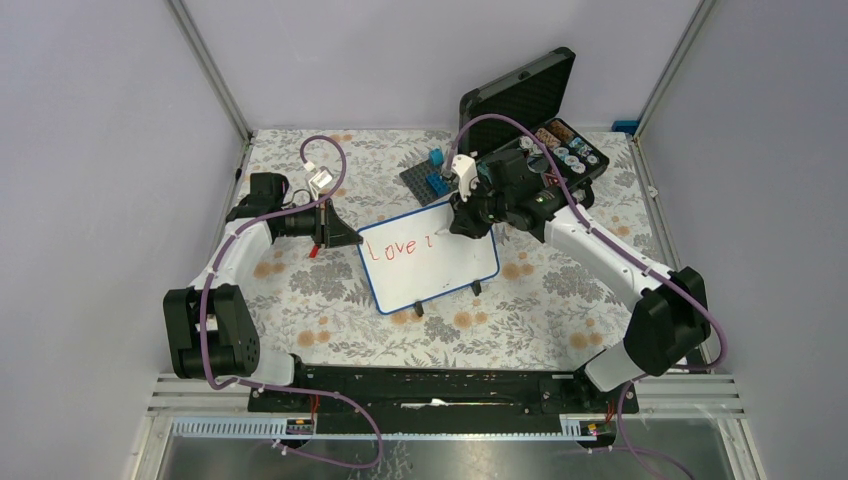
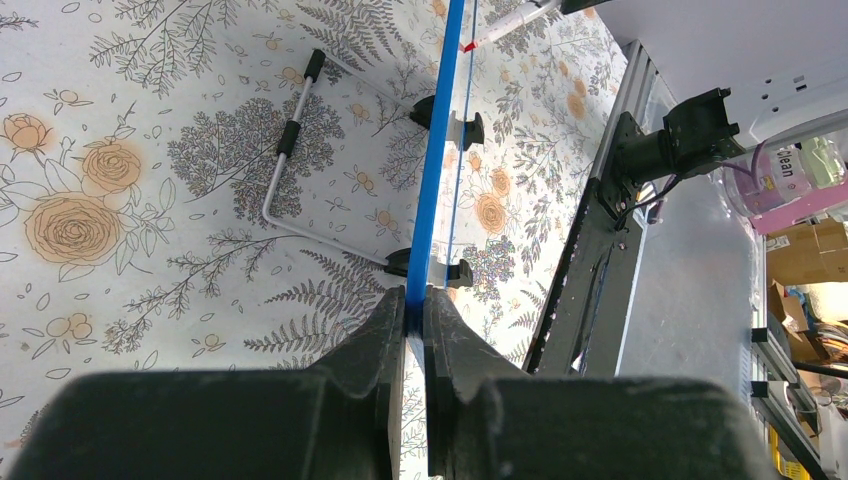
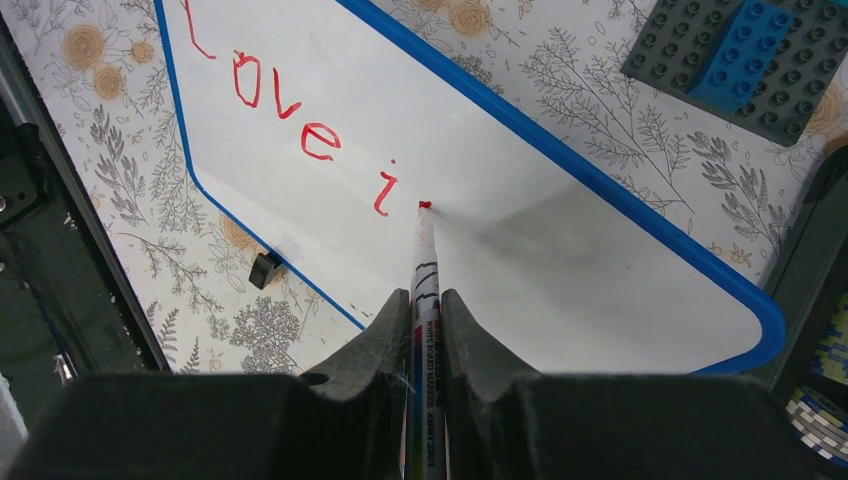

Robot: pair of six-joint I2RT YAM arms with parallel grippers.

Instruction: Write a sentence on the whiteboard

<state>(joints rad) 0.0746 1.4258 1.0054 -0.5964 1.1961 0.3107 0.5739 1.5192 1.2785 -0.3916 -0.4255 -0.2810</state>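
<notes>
The whiteboard [image 1: 430,258], white with a thin blue frame, lies mid-table. Red handwriting on it, the sentence [image 3: 300,120], reads "Love i" at this moment. My left gripper [image 2: 414,305] is shut on the board's blue edge [image 2: 432,180] at its left side [image 1: 345,238]. My right gripper [image 3: 427,305] is shut on a whiteboard marker [image 3: 425,270], over the board's upper right part [image 1: 468,222]. The marker's red tip [image 3: 424,205] touches the board just right of the "i".
A grey studded baseplate [image 1: 425,178] with blue bricks [image 1: 437,158] lies behind the board. An open black case [image 1: 545,125] of small parts stands at the back right. A wire stand [image 2: 285,150] lies on the floral cloth. Metal frame rails [image 1: 450,400] run along the near edge.
</notes>
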